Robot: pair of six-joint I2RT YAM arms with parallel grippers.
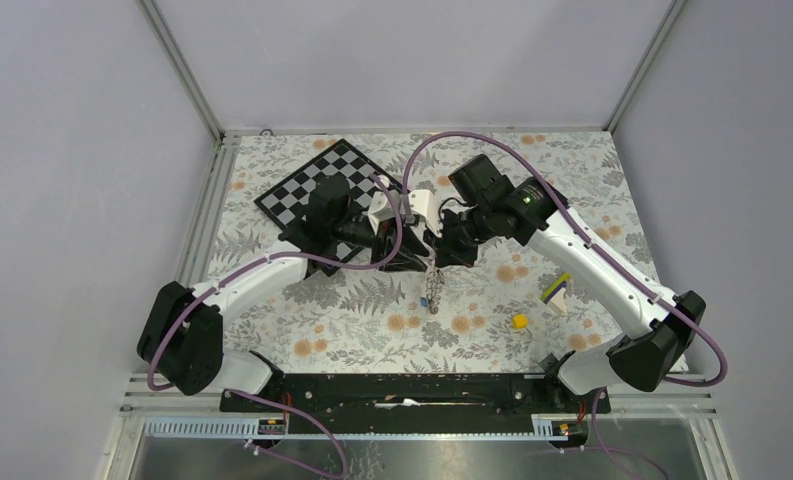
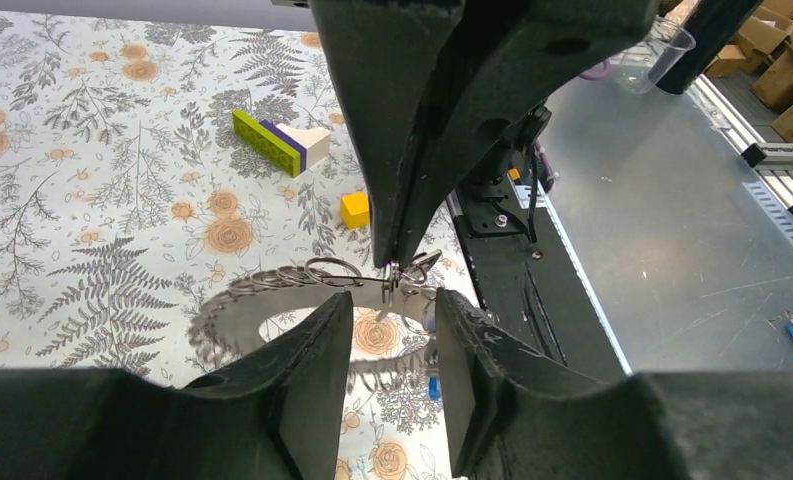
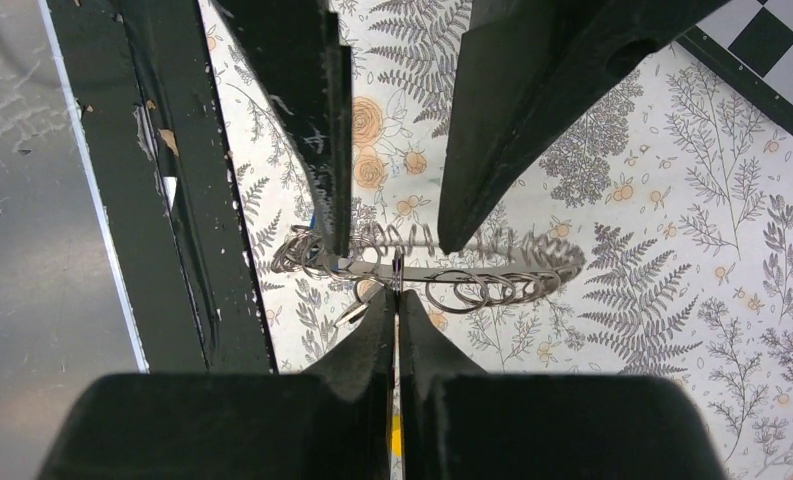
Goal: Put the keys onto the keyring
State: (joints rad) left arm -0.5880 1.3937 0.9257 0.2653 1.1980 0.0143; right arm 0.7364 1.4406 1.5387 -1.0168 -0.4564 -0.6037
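The keyring (image 3: pixel 492 262), a grey-silver loop of fine metal rings, hangs in the air between my two grippers; it also shows in the left wrist view (image 2: pixel 262 282) and as a short dangling chain in the top view (image 1: pixel 432 290). My right gripper (image 3: pixel 394 298) is shut on a thin part of the keyring. My left gripper (image 2: pixel 392 305) is open, one finger on each side of the ring, just short of it. A small blue piece (image 2: pixel 434 387), seemingly the blue key, hangs under the loop. The black key is not in view.
The chessboard (image 1: pixel 322 185) lies at the back left. A yellow cube (image 1: pixel 519 321) and the purple-and-lime stick (image 1: pixel 555 290) lie at the right, and also show in the left wrist view, the cube (image 2: pixel 355 209) and the stick (image 2: pixel 272 142). The black base rail (image 1: pixel 402 385) runs along the near edge.
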